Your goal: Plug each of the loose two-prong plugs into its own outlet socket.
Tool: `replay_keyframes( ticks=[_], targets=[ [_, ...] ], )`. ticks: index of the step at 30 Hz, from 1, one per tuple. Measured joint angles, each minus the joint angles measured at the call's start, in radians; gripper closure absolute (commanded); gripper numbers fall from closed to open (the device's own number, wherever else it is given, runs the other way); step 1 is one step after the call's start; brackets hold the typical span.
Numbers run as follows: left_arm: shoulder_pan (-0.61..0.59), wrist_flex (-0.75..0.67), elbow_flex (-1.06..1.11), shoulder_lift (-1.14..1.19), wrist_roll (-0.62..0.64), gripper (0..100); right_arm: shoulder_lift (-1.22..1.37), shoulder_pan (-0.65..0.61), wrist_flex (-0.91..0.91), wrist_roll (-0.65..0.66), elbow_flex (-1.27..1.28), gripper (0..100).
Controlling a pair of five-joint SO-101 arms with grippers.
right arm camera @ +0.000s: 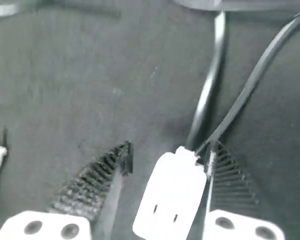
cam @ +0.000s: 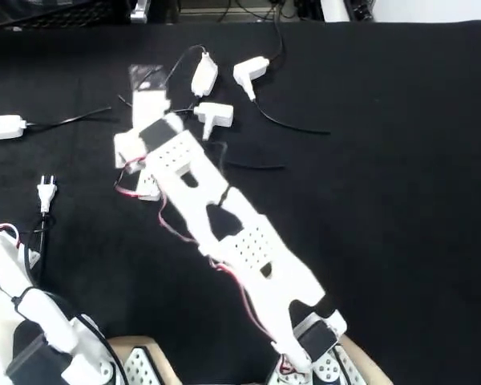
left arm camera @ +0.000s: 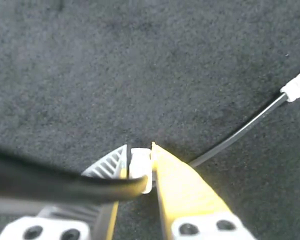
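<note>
Right wrist view shows my right gripper (right arm camera: 168, 146), jaws apart, around a socket (right arm camera: 171, 197), left gripper (left arm camera: 139, 147) clamped on a cable end (left arm camera: 139, 170); next I'd grip the socket and align them.

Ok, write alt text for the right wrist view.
A white outlet socket with two slots lies between the ridged fingers of the open right gripper, resting against one of them. It sits on black cloth, and two black cables lead away from near its far end.
</note>
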Motion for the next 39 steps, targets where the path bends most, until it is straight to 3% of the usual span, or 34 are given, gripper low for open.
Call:
replay_keyframes(
  ticks=[12,20,32,39],
  targets=[
    [0.006,0.000,0.000,0.000,0.000,97,0.029,0.023,0.000,0.000,0.000,75.8],
    [0.006,0.000,0.000,0.000,0.000,97,0.029,0.025,0.000,0.038,0.000,97.6],
    [0.006,0.000,0.000,0.000,0.000,97,0.029,0.026,0.002,0.103,-0.023,98.7],
    [0.063,-0.021,0.005,0.000,0.000,97,0.029,0.018,0.155,0.236,-0.262,98.7]
  ],
)
